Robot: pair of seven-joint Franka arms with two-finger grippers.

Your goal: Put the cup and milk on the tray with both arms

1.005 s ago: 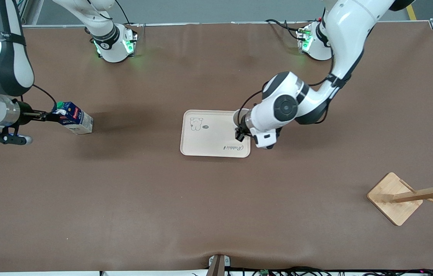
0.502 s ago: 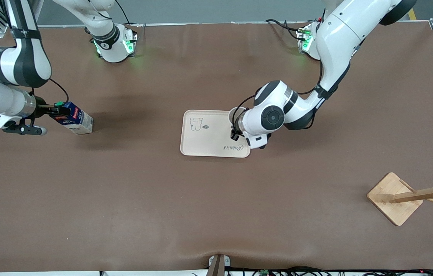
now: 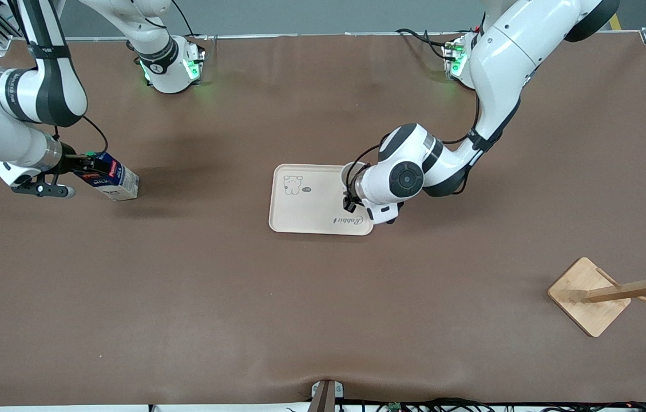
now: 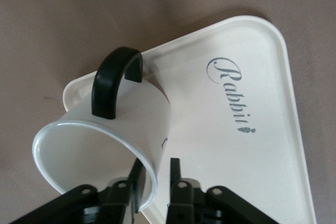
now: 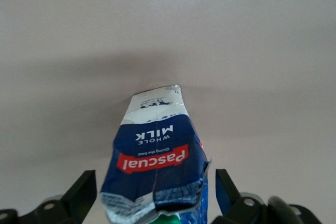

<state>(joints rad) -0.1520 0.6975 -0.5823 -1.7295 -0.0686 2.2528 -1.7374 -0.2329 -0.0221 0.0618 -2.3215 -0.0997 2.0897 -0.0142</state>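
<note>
Left gripper (image 4: 155, 182): we see it at the tray's edge toward the left arm's end of the bench, its two fingers (image 4: 137, 182) straddling the cup's rim, one inside the wall and one outside, a narrow gap between them; we cannot tell whether they press on the wall.
Right gripper (image 5: 155, 192): we find it at the top of the milk carton, fingers (image 5: 84, 190) spread on either side of it with a visible gap on each side.
Cup (image 4: 113, 129): we see the white mug with its black loop handle upright on the tray's corner; in the front view the left arm's wrist hides most of it.
Milk carton (image 3: 111, 178): we see it on the bench toward the right arm's end, well apart from the tray; the dark blue carton reads "Pascual whole milk".
Tray (image 3: 311, 209): cream-white, flat on the bench near the middle, with a cartoon animal and "Rabbit" lettering.
Wooden rack (image 3: 609, 293): we see it toward the left arm's end, nearer the front camera than the tray.
</note>
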